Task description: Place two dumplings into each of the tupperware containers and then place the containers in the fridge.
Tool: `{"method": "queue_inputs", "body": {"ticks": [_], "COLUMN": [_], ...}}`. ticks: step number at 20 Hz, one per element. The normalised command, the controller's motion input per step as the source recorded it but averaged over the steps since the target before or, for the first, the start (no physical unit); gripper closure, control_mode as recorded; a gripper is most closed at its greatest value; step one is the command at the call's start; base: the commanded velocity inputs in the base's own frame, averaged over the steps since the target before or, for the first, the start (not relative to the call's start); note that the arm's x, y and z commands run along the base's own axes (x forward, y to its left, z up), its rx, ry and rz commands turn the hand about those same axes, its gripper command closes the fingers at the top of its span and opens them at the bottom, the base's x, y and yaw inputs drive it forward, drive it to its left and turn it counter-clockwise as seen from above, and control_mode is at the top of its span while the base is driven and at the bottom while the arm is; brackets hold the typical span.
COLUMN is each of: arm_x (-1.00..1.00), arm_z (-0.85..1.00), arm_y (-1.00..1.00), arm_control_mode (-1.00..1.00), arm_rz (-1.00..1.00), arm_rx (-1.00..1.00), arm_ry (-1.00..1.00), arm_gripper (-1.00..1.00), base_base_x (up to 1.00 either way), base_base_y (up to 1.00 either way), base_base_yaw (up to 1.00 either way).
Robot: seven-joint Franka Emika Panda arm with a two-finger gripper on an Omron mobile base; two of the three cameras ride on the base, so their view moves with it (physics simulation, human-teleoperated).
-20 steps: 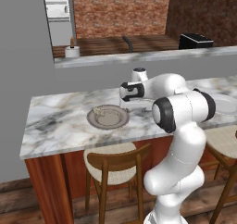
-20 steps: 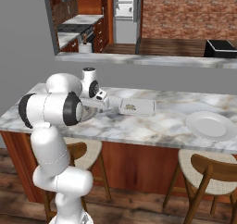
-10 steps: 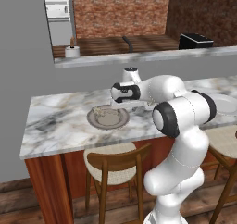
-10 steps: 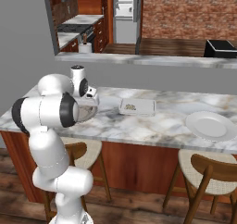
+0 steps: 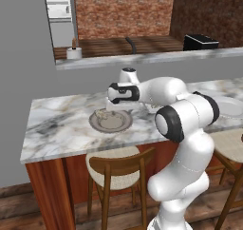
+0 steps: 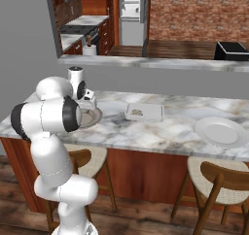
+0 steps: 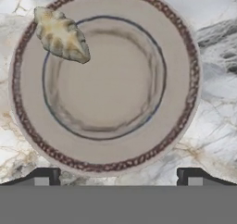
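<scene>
A single pale crimped dumpling (image 7: 61,35) lies on the rim of the round grey-brown plate (image 7: 139,140). My gripper (image 7: 118,179) hangs open just above that plate with nothing between its fingertips (image 7: 46,177). From the left, the gripper (image 5: 113,108) is over the plate (image 5: 111,124), with the dumpling (image 5: 100,114) at the plate's left side. One tupperware container (image 6: 144,112) sits on the counter to the right of the gripper (image 6: 89,104), with small pale lumps inside. A tall grey-white appliance (image 5: 59,15) that looks like the fridge stands far back.
A large white plate (image 6: 221,131) rests at the right of the marble counter (image 6: 160,134). A raised ledge (image 5: 142,58) runs behind the counter and carries a small white pot (image 5: 73,52) and a black box (image 5: 200,41). Wooden stools (image 5: 118,165) stand under the front edge.
The arm has swung left along the counter, away from the container, and now holds the gripper over the grey-brown plate. The jaws have stayed open.
</scene>
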Motion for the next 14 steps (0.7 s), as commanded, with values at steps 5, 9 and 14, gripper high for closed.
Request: {"method": "queue_inputs", "body": {"ticks": [5,9,14], "arm_x": [0.00,0.00,0.49], "arm_z": [0.00,0.00,0.00], "arm_y": [0.30,0.29,0.14], "arm_control_mode": [-1.00,-1.00,-1.00], "arm_rz": [0.02,0.04,0.07], "arm_rx": [0.05,0.01,0.01], "arm_ry": [0.00,-0.04,-0.02], "arm_gripper": [-1.00,-1.00,-1.00], "base_base_x": [0.00,0.00,0.00], "base_base_y": [0.00,0.00,0.00], "base_base_yaw": [0.00,0.00,0.00]}}
